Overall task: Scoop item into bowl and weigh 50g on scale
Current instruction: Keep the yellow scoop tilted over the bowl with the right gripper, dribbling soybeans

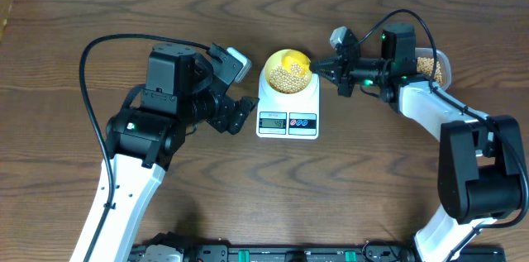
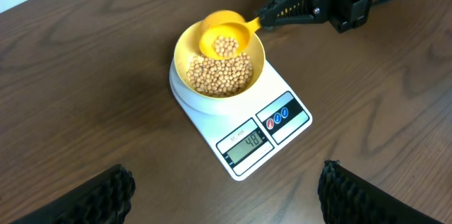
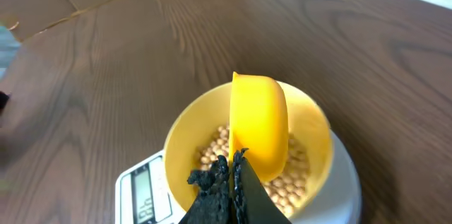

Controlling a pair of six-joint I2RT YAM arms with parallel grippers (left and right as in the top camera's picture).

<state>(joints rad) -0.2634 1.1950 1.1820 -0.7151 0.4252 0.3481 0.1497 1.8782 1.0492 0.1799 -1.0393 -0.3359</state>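
The pale yellow bowl (image 1: pixel 287 74) stands on the white scale (image 1: pixel 288 121) and holds many tan beans (image 2: pixel 220 75). The scale's display (image 2: pixel 244 144) reads about 48. My right gripper (image 1: pixel 324 69) is shut on the handle of a bright yellow scoop (image 2: pixel 224 34), tilted on its side over the bowl with some beans in it. In the right wrist view the scoop (image 3: pixel 259 125) hangs above the bowl (image 3: pixel 183 136). My left gripper (image 1: pixel 240 115) is open and empty, left of the scale; its fingertips (image 2: pixel 226 194) frame the table in front of the scale (image 2: pixel 282 121).
A clear tub (image 1: pixel 431 66) with more beans stands at the far right behind my right arm. Black cables loop over both arms. A black rail runs along the table's front edge (image 1: pixel 273 254).
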